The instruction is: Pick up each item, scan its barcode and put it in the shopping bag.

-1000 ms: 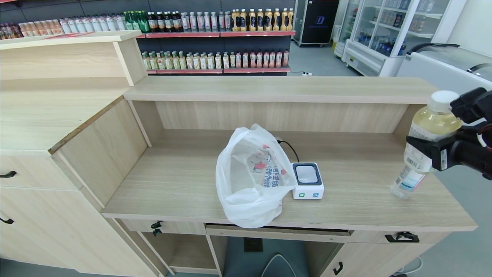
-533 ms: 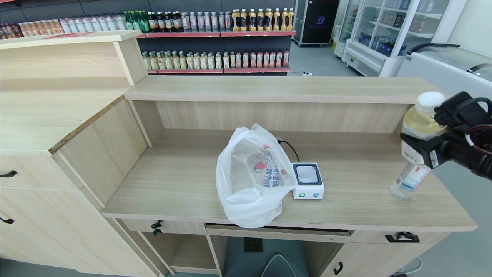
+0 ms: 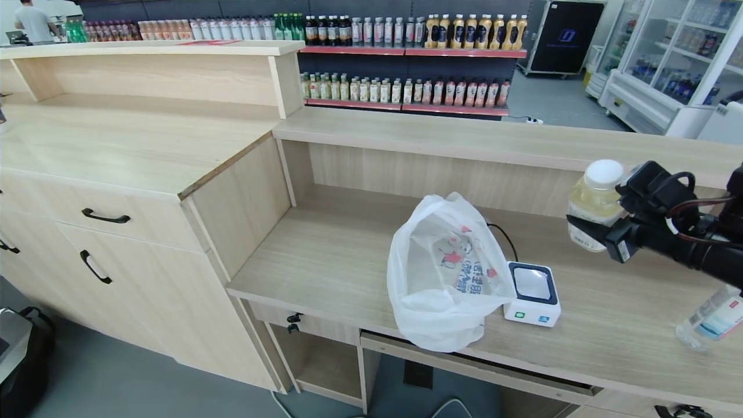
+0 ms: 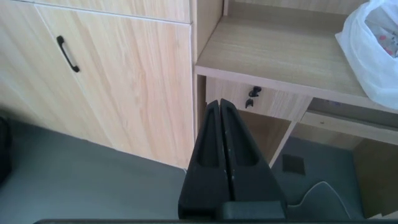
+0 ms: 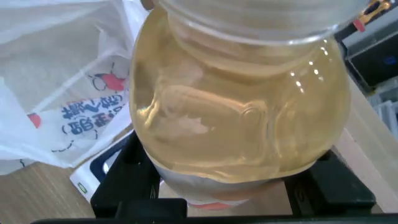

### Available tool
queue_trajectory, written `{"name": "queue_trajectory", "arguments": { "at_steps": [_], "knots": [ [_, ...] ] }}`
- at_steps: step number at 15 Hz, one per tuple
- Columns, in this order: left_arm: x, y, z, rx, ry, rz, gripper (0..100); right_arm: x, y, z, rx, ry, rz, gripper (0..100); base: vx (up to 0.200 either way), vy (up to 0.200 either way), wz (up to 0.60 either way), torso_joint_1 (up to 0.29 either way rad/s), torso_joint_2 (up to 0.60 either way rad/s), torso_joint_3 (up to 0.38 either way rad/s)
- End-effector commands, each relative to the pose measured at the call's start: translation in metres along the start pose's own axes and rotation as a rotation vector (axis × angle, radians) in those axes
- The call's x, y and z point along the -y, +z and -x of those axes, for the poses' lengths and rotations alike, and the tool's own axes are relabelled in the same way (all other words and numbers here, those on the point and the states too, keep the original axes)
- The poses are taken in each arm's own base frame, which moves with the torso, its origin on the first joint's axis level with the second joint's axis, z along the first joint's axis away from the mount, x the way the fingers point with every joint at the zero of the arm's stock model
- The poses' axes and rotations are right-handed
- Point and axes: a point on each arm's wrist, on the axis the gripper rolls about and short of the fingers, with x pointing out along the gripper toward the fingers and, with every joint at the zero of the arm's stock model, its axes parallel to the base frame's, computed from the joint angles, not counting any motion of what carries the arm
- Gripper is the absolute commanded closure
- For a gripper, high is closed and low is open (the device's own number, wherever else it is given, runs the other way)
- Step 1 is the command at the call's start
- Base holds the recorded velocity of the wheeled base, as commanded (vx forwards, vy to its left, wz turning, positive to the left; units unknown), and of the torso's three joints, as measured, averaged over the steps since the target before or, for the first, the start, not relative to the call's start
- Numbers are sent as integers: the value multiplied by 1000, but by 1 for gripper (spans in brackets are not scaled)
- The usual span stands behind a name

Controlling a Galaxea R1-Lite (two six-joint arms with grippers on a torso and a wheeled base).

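Note:
My right gripper (image 3: 593, 233) is shut on a short bottle of yellow liquid (image 3: 593, 200) with a white cap, held upright above the counter, to the right of the scanner. In the right wrist view the bottle (image 5: 239, 106) sits between the black fingers (image 5: 127, 180). The white scanner (image 3: 531, 291) lies on the counter against the open white shopping bag (image 3: 444, 273). My left gripper (image 4: 219, 124) hangs shut and empty, low in front of the cabinet beside the counter's left corner.
A second, clear bottle with a blue label (image 3: 711, 318) stands on the counter (image 3: 325, 261) at the far right. A raised ledge (image 3: 464, 136) runs behind the counter, and a taller cabinet (image 3: 133, 168) stands to the left. Drink shelves (image 3: 406, 55) fill the background.
The head camera has turned left, shifting the whole picture right. Relative to the scanner, my right gripper has carried the yellow bottle left, away from the clear bottle, which stayed put.

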Motion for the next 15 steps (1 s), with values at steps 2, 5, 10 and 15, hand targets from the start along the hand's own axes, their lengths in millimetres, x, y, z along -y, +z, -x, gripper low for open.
{"name": "queue_trajectory", "arguments": {
  "at_steps": [2, 5, 10, 15],
  "knots": [
    [0, 0, 0, 0, -1, 0, 100, -8, -24, -19, -28, 41, 13, 100, 0, 0, 0, 0, 0, 0],
    [0, 0, 0, 0, 1, 0, 100, -9, -42, -30, 16, 85, 153, 100, 0, 0, 0, 0, 0, 0],
    [0, 0, 0, 0, 1, 1, 100, -13, -60, -42, 72, 173, 183, 100, 0, 0, 0, 0, 0, 0],
    [0, 0, 0, 0, 1, 0, 100, -7, -70, -50, 170, 208, 200, 100, 0, 0, 0, 0, 0, 0]
  ]
}}
